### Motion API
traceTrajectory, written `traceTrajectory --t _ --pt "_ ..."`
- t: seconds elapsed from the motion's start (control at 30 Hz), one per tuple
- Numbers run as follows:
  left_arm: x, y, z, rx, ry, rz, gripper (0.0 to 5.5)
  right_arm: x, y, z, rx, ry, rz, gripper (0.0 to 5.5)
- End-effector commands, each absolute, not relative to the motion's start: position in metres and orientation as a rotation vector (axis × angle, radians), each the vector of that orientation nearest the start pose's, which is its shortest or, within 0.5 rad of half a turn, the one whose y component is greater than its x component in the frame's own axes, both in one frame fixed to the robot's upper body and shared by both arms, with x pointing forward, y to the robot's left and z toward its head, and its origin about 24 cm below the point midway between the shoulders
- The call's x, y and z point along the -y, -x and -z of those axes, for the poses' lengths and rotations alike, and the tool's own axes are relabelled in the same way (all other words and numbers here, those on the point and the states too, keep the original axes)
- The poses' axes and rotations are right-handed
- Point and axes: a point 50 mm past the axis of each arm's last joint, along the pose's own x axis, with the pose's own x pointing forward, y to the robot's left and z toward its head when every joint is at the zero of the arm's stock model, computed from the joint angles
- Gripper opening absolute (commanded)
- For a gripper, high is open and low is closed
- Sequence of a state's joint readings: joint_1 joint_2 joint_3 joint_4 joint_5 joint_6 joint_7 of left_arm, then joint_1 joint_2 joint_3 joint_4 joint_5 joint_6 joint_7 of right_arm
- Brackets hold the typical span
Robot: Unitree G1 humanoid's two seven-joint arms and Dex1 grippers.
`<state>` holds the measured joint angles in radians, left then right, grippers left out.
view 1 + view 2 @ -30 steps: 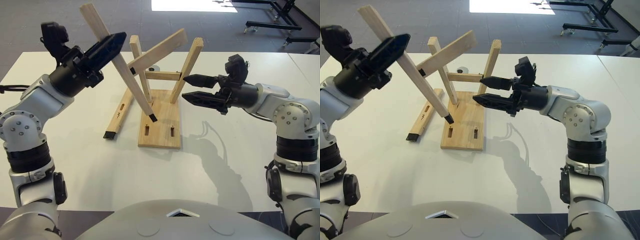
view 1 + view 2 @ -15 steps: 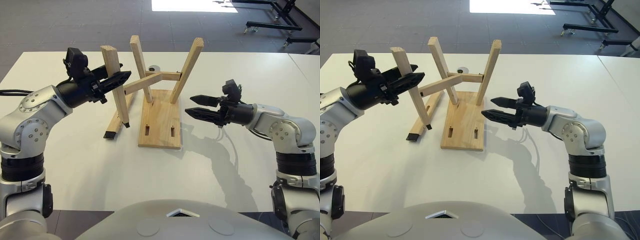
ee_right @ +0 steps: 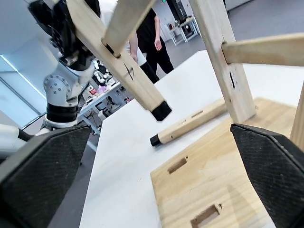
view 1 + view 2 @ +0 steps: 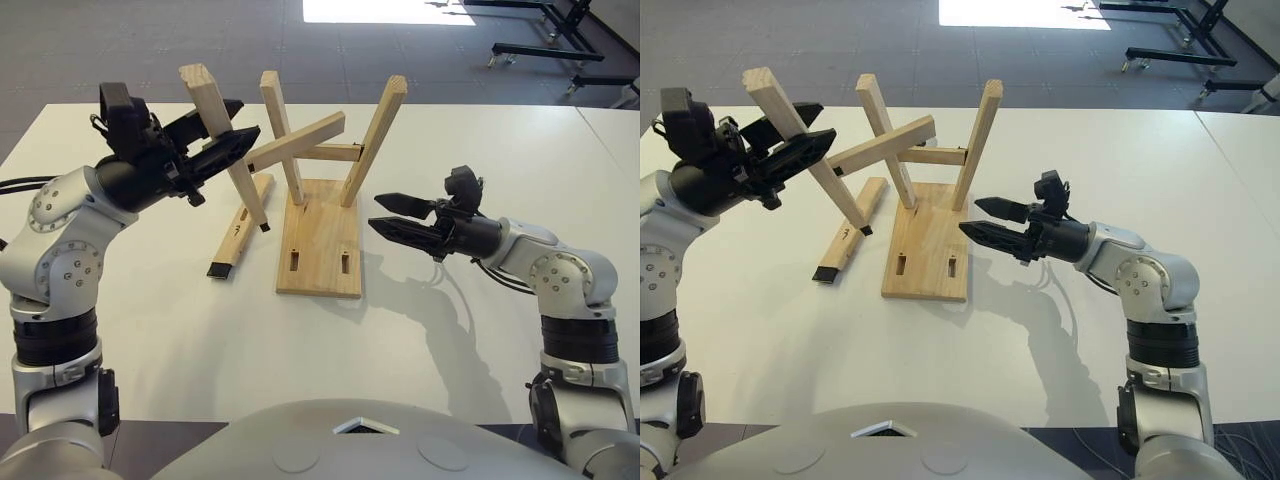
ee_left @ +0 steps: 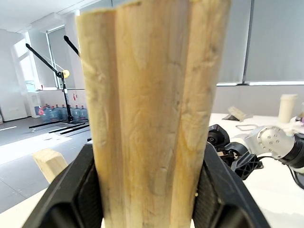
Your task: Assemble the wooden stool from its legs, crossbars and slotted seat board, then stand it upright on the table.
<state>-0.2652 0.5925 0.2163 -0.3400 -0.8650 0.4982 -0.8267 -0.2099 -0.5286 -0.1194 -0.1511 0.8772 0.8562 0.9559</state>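
The slotted seat board [image 4: 322, 262] lies flat on the white table. Two legs [image 4: 283, 135] [image 4: 373, 140] stand in its far slots, joined by a crossbar [image 4: 330, 153]. My left gripper [image 4: 233, 128] is shut on a third leg [image 4: 228, 150], held tilted in the air left of the board, black foot down. A second crossbar [image 4: 298, 139] sticks out of this leg toward the standing ones. The wood [image 5: 152, 118] sits between my left fingers [image 5: 76, 190]. A fourth leg [image 4: 240, 228] lies on the table. My right gripper [image 4: 385, 213] hovers open, right of the board.
The table [image 4: 450, 330] has bare surface in front of the board and to its right. Wheeled metal racks [image 4: 545, 50] stand on the floor beyond the far edge.
The left arm swung the held leg down from high up, then tilted it back again, foot toward the board. The right gripper drew back from the standing leg and lowered.
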Motion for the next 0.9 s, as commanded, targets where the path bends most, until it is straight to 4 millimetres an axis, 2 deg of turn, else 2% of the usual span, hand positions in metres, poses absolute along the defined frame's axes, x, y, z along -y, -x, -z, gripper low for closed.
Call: traceTrajectory --t 0.03,0.27,0.37,0.63,0.9 --pt "-0.200 -0.253 -0.185 0.230 0.303 1.050 2.05 0.190 -0.254 -0.107 -0.277 -0.484 -1.108 5.40" --pt "-0.200 -0.263 -0.160 0.195 0.616 1.130 2.05 0.192 -0.255 -0.100 -0.291 -0.598 -1.127 5.40" --pt "-0.200 -0.269 -0.151 0.169 0.683 1.151 2.05 0.190 -0.254 -0.098 -0.317 -0.645 -1.141 5.40" --pt "-0.202 -0.283 -0.140 0.166 0.537 1.285 2.05 0.192 -0.255 -0.102 -0.280 -0.760 -1.153 5.40" --pt "-0.201 -0.295 -0.132 0.181 0.528 1.389 2.05 0.190 -0.256 -0.103 -0.279 -0.795 -1.160 5.40"
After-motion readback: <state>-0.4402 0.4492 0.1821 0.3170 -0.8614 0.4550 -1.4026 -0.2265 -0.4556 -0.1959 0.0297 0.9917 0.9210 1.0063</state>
